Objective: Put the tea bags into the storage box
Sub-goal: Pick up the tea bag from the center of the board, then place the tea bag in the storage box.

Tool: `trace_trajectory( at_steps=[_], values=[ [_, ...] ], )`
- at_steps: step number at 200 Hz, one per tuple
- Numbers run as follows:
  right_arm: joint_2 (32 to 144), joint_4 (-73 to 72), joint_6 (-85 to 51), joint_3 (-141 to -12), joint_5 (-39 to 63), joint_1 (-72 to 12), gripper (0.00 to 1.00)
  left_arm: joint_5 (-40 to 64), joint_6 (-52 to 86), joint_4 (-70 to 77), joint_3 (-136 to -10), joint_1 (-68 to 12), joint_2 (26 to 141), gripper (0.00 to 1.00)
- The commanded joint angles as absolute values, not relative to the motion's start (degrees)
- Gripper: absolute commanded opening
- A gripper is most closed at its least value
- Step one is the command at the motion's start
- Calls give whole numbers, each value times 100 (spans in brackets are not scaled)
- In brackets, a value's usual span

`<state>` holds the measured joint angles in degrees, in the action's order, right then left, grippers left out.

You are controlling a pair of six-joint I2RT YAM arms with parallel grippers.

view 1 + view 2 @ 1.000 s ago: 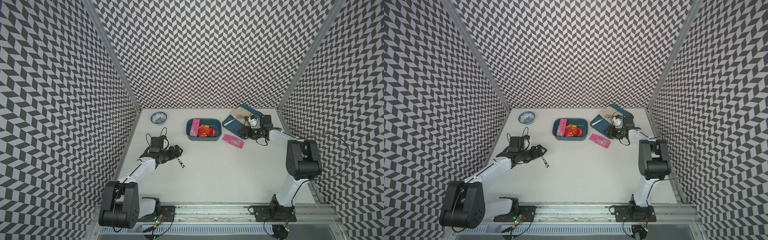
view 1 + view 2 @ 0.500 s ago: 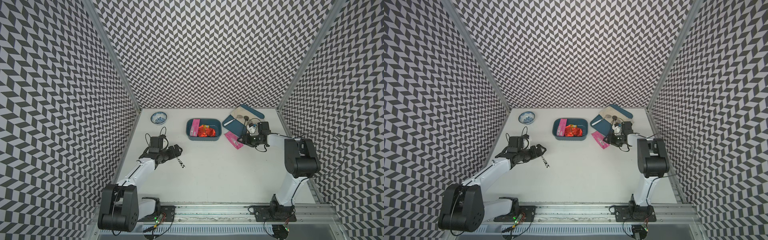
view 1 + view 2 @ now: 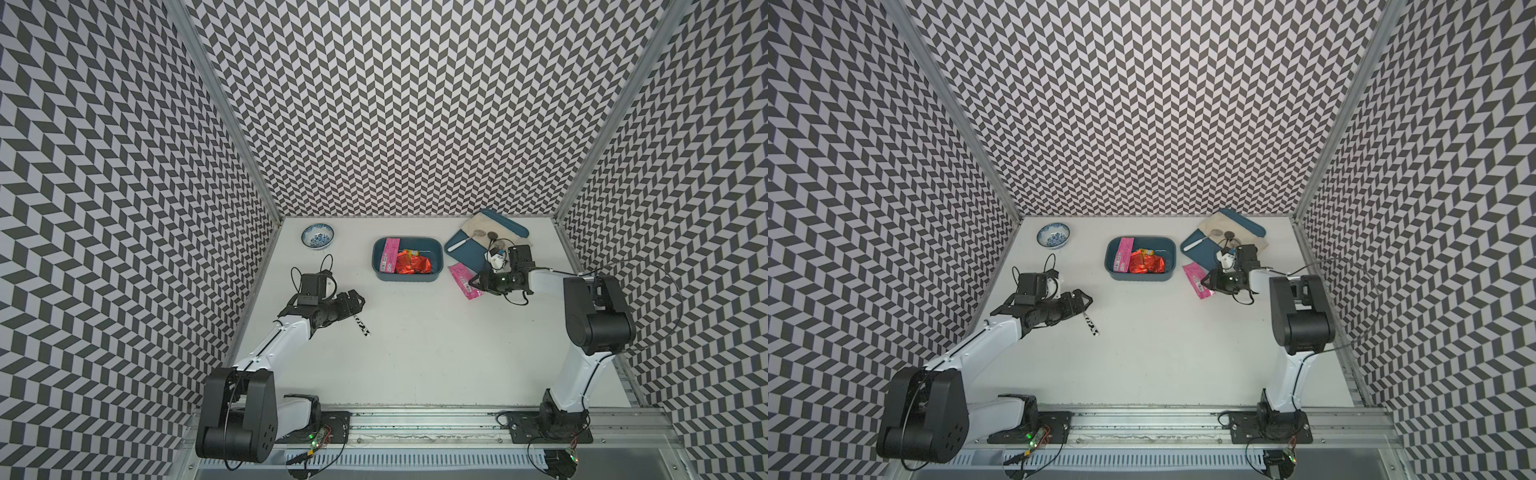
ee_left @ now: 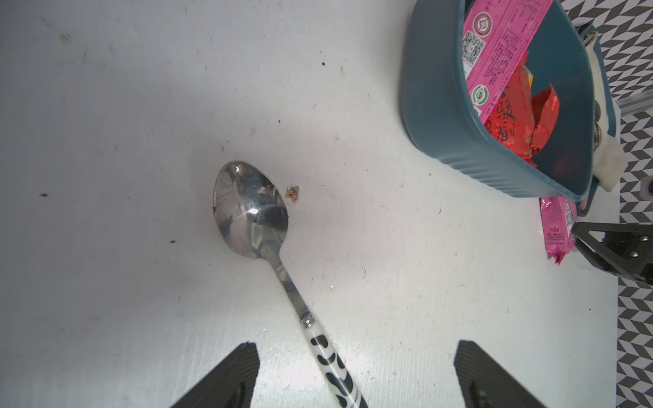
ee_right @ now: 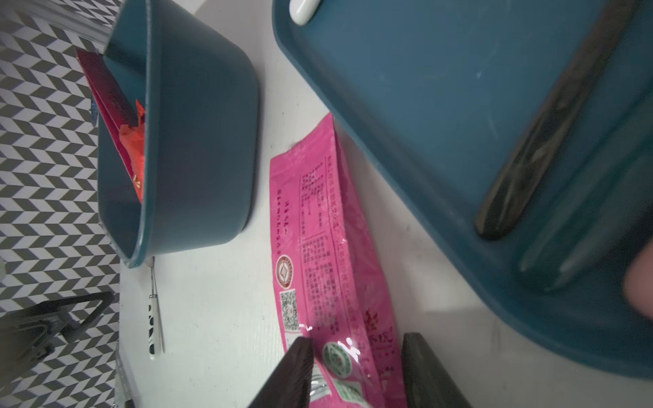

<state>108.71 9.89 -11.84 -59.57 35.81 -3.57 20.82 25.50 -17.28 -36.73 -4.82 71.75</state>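
The storage box (image 3: pixel 409 277) stood near the middle of the back part of the table (image 3: pixel 415 353). In it lay already 1 long pink sachet (image 3: pixel 390 255) along one short wall, 2 red foil sachets (image 3: pixel 411 264) beside it, and a yellow-orange sachet (image 3: pixel 409 252) partly under the red ones.

The second pink sachet (image 3: pixel 463 282) was outside, flat on the table between the box and the flat teal tray (image 3: pixel 469 253), just beside the tray's edge. The right gripper (image 3: pixel 473 284) was low at the end of this sachet that lay nearer the front. In the right wrist view its 2 fingers (image 5: pixel 296 367) stood one on each side of the sachet, with a moderate gap that the sachet filled (the foil looked a little crumpled at one finger). If they really pressed it, I cannot tell; the sachet was lying on the table.

The left gripper (image 3: pixel 357 299) was well apart from the box, above a spoon (image 4: pixel 251 212) with a black-and-white handle. Its jaws stood wide open and held nothing; the handle passed between them without touching. A small blue-and-white bowl (image 3: pixel 318 236) stood in the back corner on the left side.
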Motion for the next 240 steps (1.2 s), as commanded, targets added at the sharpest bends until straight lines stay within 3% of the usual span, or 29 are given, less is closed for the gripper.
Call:
trace_trajectory(
  at_steps=[1,36,133,181,240],
  values=[
    [10888,984,-1243,-5852,3516,-398,26,2041,2468,-1802,-3749,-448,7189,92],
    [10897,1062,-1252,-6007,3549,-421,0,2055,2479,-1793,-3762,-448,7201,92],
    [9483,1382,-1828,-6356,3524,-1271,0,2022,2566,-1661,-3831,-448,7347,92],
    [10428,941,-2154,-7658,3211,-2037,0,2039,2565,-1679,-3834,-448,7307,92],
    [11439,826,-1846,-8711,1880,-2035,0,1991,2565,-1705,-3746,-448,7085,92]
  ],
)
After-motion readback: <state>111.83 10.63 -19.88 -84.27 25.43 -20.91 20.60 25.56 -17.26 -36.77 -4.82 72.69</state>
